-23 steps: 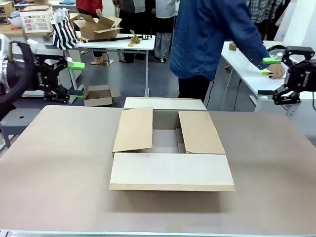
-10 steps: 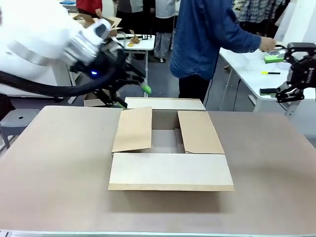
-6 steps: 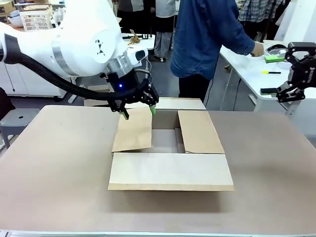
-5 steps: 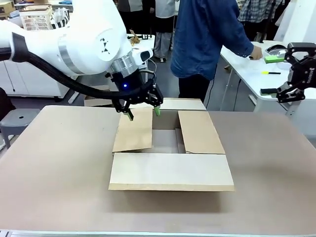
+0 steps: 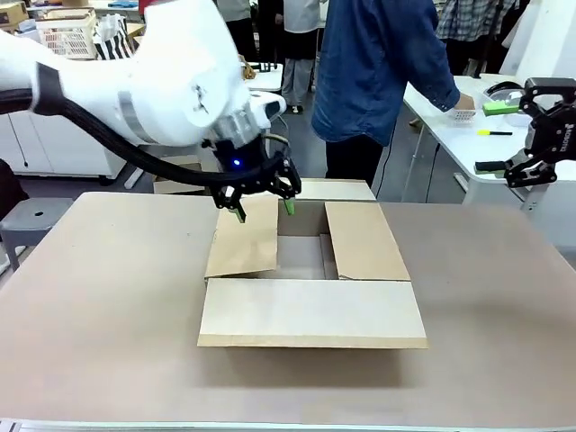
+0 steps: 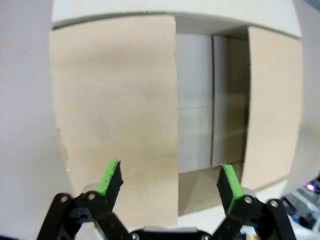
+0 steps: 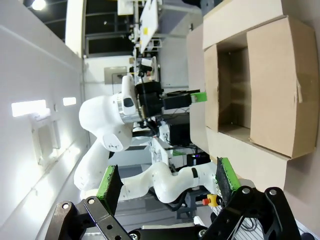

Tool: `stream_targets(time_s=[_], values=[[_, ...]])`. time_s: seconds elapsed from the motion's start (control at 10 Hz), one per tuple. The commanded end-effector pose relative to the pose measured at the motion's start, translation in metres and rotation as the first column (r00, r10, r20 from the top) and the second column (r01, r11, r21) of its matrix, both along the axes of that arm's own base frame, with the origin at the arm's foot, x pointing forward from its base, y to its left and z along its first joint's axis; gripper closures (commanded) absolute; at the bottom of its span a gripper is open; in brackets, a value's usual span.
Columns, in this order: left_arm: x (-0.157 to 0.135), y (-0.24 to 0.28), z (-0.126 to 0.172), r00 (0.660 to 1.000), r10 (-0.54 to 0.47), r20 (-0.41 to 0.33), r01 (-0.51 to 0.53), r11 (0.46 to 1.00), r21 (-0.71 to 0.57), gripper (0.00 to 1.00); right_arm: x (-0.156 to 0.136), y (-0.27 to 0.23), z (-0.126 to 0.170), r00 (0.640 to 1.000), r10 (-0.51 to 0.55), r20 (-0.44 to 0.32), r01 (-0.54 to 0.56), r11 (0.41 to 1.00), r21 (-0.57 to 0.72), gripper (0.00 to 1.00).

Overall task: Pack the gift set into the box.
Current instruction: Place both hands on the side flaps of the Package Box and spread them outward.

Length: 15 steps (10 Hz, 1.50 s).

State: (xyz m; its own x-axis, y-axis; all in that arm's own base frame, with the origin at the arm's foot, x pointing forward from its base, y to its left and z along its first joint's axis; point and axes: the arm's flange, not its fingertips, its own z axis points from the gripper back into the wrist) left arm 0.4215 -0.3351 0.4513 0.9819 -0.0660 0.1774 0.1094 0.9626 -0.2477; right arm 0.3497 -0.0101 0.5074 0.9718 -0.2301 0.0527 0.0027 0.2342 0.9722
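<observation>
The brown cardboard box (image 5: pixel 310 310) lies mid-table, its near and far flaps spread out and its two side flaps folded in, leaving a narrow opening (image 5: pixel 301 252). My left gripper (image 5: pixel 263 207) hangs open just above the far end of the left flap. In the left wrist view the left gripper (image 6: pixel 170 180) straddles that flap's inner edge (image 6: pixel 176 125), holding nothing. My right gripper (image 5: pixel 526 135) stands open, high at the right edge, and the right gripper (image 7: pixel 166 179) looks across at the box (image 7: pixel 265 75). The person's hand (image 5: pixel 447 102) touches a pale perforated thing (image 5: pixel 463 114) on the side table; little of it shows.
A person in a blue shirt (image 5: pixel 378 63) stands at the far side, turned toward a white side table (image 5: pixel 450 135). A white lattice basket (image 5: pixel 65 34) sits at the back left. A small tan box (image 5: pixel 171 184) lies on the floor behind my left arm.
My left arm swung in from the left edge to over the box's left flap, then crept slightly right. The right gripper has stayed put. The person's hand moved along the side table.
</observation>
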Motion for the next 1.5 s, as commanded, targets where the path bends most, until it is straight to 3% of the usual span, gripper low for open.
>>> stream_targets(time_s=[0.0,0.2,0.5,0.7,0.9,1.4], values=[[0.007,-0.045,-0.006,0.996,0.069,0.059,-0.080,0.975,0.207,0.00,0.001,0.000,-0.001,1.000,0.008,0.030,-0.009,1.000,0.004,0.00],[0.003,-0.075,-0.019,0.998,0.021,0.061,-0.042,0.926,0.376,0.00,0.001,0.000,-0.001,1.000,0.008,0.030,-0.009,1.000,0.004,0.00],[0.007,-0.095,-0.036,0.992,0.078,0.100,-0.120,0.829,0.546,0.00,0.001,0.000,-0.001,1.000,0.008,0.030,-0.009,1.000,0.004,0.00],[0.010,-0.100,-0.051,0.991,0.097,0.090,-0.132,0.783,0.608,0.00,0.001,0.000,-0.001,1.000,0.008,0.030,-0.009,1.000,0.004,0.00],[0.013,-0.097,-0.058,0.980,0.149,0.130,-0.198,0.731,0.653,0.00,0.001,0.000,-0.001,1.000,0.008,0.030,-0.009,1.000,0.004,0.00],[0.002,-0.090,-0.039,0.972,0.154,0.178,-0.235,0.674,0.700,0.00,0.001,0.000,-0.001,1.000,0.008,0.030,-0.009,1.000,0.004,0.00]])
